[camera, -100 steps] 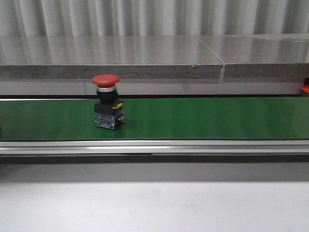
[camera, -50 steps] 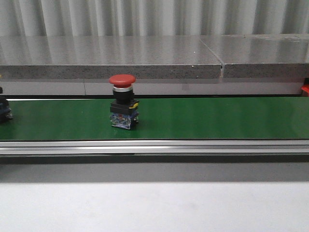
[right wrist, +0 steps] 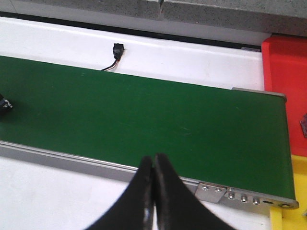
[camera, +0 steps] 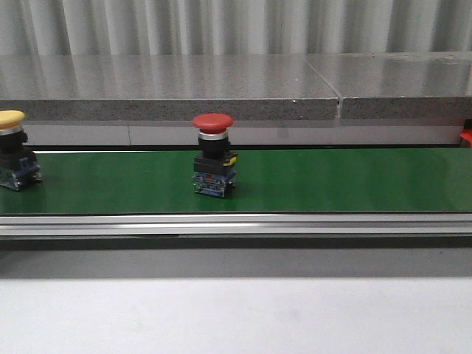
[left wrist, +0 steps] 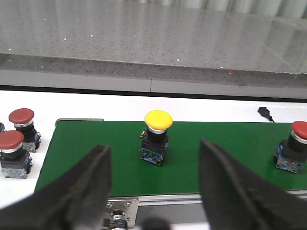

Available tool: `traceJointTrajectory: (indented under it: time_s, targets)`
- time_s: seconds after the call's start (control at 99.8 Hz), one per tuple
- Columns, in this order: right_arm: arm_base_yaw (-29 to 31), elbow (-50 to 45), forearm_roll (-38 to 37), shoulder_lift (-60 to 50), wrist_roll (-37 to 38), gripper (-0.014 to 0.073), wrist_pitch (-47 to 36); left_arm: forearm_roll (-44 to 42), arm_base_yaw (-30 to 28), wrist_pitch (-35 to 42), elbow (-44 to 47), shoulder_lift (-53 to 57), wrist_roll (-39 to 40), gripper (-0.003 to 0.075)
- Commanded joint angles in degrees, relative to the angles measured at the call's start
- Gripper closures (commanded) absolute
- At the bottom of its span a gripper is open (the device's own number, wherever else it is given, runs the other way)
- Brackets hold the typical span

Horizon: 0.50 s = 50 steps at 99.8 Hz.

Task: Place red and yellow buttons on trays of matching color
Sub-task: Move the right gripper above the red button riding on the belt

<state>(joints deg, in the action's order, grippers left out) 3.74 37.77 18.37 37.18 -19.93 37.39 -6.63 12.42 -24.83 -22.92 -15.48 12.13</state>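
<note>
The left claw (left wrist: 153, 191) stands wide over the near edge of the green belt (camera: 332, 181), drawing back from the yellow button (left wrist: 158, 135). The red button (camera: 213, 155) stands mid-belt; the right claw (right wrist: 152, 191) is pressed together, empty.

A red button (camera: 213, 155) stood upright mid-belt; a yellow button (camera: 13, 150) stood upright near the belt's left end. A red tray (right wrist: 286, 91) lay beyond the right end.

Lighting even, moderately bright, from overhead; pale streaks reflect off the grey stone ledge (camera: 169, 81); my left fingers (left wrist: 76, 191) blur dark, too close for focus; soft shadow beside the red button (camera: 214, 156); front view slightly grainy.
</note>
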Motion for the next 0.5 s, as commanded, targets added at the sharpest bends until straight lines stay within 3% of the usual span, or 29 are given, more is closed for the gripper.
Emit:
traceJointTrajectory:
  time_s: [0.0, 0.08, 0.11, 0.421, 0.491]
  targets:
    - [-0.1, 1.4, 0.3, -0.4, -0.4, 0.0675, -4.0, 0.1, 0.3, 4.5, -1.4, -0.2, -0.1, 0.054]
    - [-0.1, 1.4, 0.3, -0.4, -0.4, 0.0675, -4.0, 0.1, 0.3, 4.5, -1.4, -0.2, -0.1, 0.0709]
    - [-0.1, 1.4, 0.3, -0.4, -0.4, 0.0675, -4.0, 0.1, 0.3, 4.6, -1.4, -0.2, -0.1, 0.074]
    - [-0.1, 1.4, 0.4, -0.4, -0.4, 0.0668, -4.0, 0.1, 0.3, 4.6, -1.4, -0.2, -0.1, 0.0741]
    - [-0.1, 1.4, 0.4, -0.4, -0.4, 0.0616, -4.0, 0.1, 0.3, 4.6, -1.4, -0.2, -0.1, 0.0741]
